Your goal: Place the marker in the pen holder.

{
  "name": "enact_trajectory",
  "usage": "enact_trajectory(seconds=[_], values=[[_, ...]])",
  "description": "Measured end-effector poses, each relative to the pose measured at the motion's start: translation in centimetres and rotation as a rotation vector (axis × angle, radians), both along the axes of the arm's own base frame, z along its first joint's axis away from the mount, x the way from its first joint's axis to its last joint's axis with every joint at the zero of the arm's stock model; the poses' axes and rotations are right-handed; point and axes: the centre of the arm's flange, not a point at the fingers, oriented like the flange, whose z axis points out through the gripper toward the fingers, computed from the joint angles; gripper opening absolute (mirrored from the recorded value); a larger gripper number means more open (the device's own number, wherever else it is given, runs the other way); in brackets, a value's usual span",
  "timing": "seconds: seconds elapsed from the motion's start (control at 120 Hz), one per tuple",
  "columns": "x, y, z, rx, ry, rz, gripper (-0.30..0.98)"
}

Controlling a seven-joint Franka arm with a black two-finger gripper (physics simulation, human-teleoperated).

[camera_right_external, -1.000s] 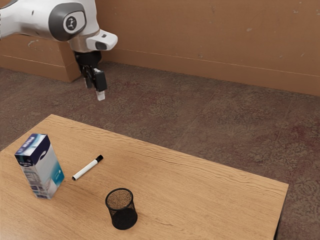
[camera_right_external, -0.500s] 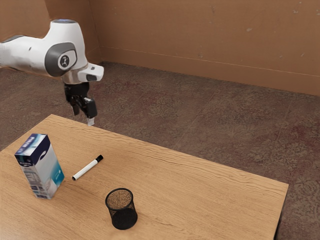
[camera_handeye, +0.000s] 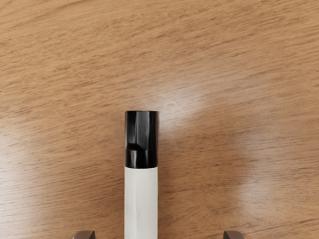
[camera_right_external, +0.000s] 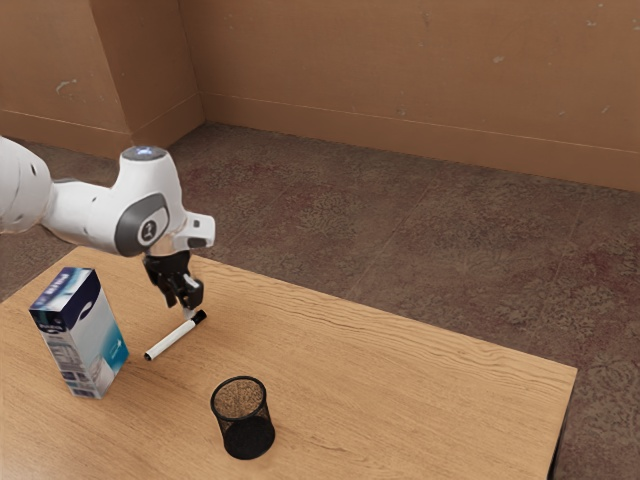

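Note:
In the exterior view my gripper [camera_right_external: 180, 308] hangs low over the table, by the black-capped end of the white marker [camera_right_external: 171, 341]. The marker lies flat on the wood. In the wrist view the tips of the open gripper [camera_handeye: 159, 235] stand wide apart at the lower edge, one on either side of the line of the marker [camera_handeye: 141, 201], touching neither side of it. The black mesh pen holder [camera_right_external: 246, 420] stands upright, nearer the exterior view's bottom edge than the marker.
A blue and white carton [camera_right_external: 88, 335] stands on the table [camera_right_external: 400, 400] at the exterior view's left, close to the marker's white end. The table's far edge runs behind the gripper, with carpeted floor beyond.
My arm has come down from above the floor beyond the table's far edge to just over the marker. The marker, pen holder and carton have stayed put.

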Motion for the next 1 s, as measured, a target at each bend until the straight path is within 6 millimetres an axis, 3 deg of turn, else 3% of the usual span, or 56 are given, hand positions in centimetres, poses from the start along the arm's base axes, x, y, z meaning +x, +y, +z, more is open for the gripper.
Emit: enact_trajectory(seconds=[0.167, 0.492, 0.875, 1.0], values=[[0.4, 0.6, -2.6, 0.023, 0.005, 0.0, 0.22], [2.2, 0.8, -4.2, 0.033, -0.017, -0.006, 0.2], [2.3, 0.8, -5.6, 0.034, -0.003, -0.013, 0.19], [2.3, 0.9, -5.7, 0.035, -0.002, -0.016, 0.09]])
